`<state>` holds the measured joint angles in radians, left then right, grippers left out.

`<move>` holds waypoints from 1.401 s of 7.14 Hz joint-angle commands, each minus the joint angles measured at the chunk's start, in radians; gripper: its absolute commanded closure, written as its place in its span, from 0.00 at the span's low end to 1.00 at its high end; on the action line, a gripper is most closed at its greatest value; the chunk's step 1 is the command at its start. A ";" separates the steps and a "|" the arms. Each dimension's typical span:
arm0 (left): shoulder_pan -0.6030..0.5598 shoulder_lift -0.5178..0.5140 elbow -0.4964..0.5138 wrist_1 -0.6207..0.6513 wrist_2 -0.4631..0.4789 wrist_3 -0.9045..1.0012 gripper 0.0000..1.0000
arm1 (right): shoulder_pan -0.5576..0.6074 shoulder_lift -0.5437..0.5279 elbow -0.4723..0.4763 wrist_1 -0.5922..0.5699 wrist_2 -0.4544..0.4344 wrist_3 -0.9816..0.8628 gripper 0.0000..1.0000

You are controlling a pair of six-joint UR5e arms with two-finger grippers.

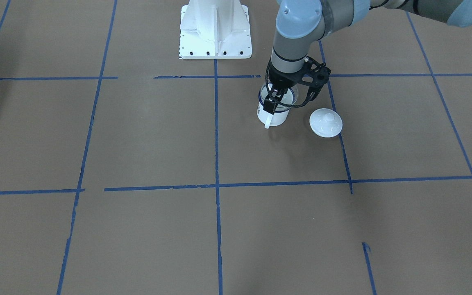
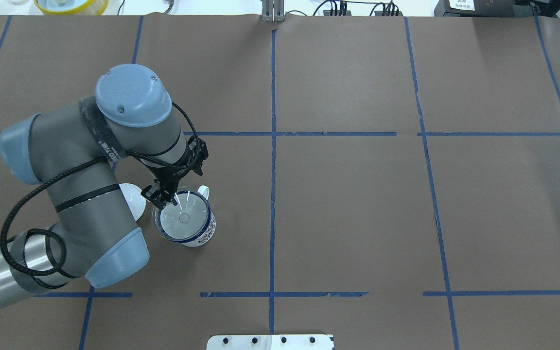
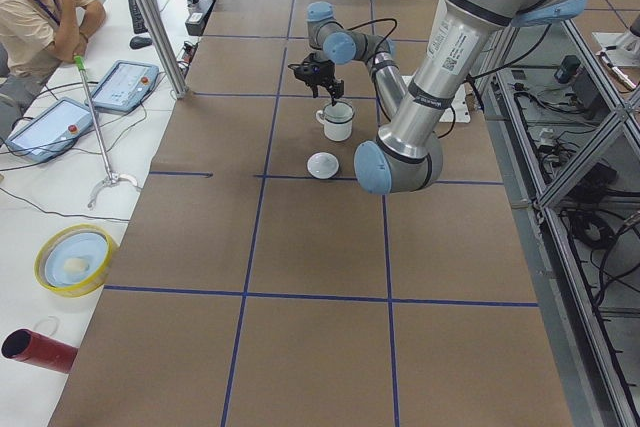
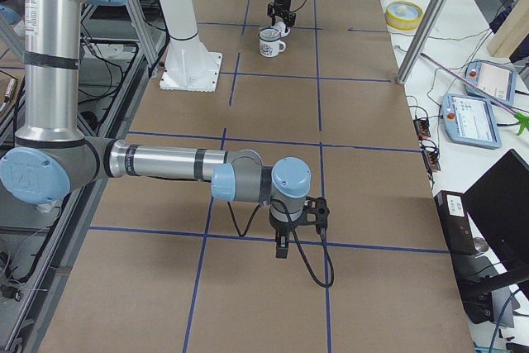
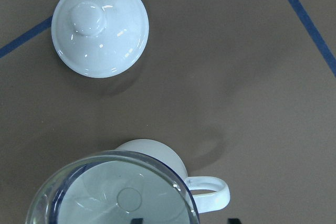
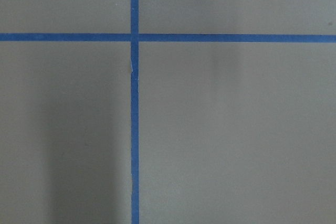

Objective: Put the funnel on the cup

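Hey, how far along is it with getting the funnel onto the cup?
Done, by the look of it: the funnel looks seated in the mouth of the cup, spout down. In hand: the left gripper is at the funnel's rim, and in the wrist view its jaws seem parted, not clamped. Left: lift that arm clear without nudging the funnel. The right arm is far off and not involved.

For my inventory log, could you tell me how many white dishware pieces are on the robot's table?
2: the cup, under the funnel and left pincer, and the knobbed lid lying beside it, not touching. None seems hidden.
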<state>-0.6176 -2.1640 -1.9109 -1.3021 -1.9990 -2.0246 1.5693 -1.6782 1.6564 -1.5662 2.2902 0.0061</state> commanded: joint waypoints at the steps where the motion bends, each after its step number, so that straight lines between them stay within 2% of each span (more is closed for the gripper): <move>1: -0.080 0.082 -0.110 -0.003 -0.010 0.280 0.17 | 0.000 0.000 0.000 0.000 0.000 0.000 0.00; 2: -0.140 0.128 -0.114 -0.012 -0.018 0.481 0.00 | 0.000 0.000 -0.001 0.000 0.000 0.000 0.00; 3: -0.207 0.186 -0.106 -0.055 -0.064 0.633 0.00 | 0.000 0.000 -0.001 0.000 0.000 0.000 0.00; 4: -0.299 0.275 -0.102 -0.165 -0.105 0.762 0.00 | 0.000 0.000 -0.001 0.000 0.000 0.000 0.00; 6: -0.481 0.485 -0.001 -0.412 -0.211 1.118 0.00 | 0.000 0.000 -0.001 0.000 0.000 0.000 0.00; 7: -0.564 0.528 0.079 -0.455 -0.218 1.337 0.00 | 0.000 0.000 -0.001 0.000 0.000 0.000 0.00; 8: -0.632 0.530 0.166 -0.456 -0.219 1.538 0.00 | 0.000 0.000 -0.001 0.000 0.000 0.000 0.00; 9: -0.689 0.555 0.199 -0.456 -0.224 1.681 0.00 | 0.000 0.000 -0.001 0.000 0.000 0.000 0.00; 10: -0.790 0.599 0.232 -0.454 -0.292 1.847 0.00 | 0.000 0.000 -0.001 0.000 0.000 0.000 0.00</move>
<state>-1.2996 -1.6105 -1.7280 -1.7542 -2.2353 -0.3838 1.5693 -1.6782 1.6552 -1.5662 2.2903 0.0061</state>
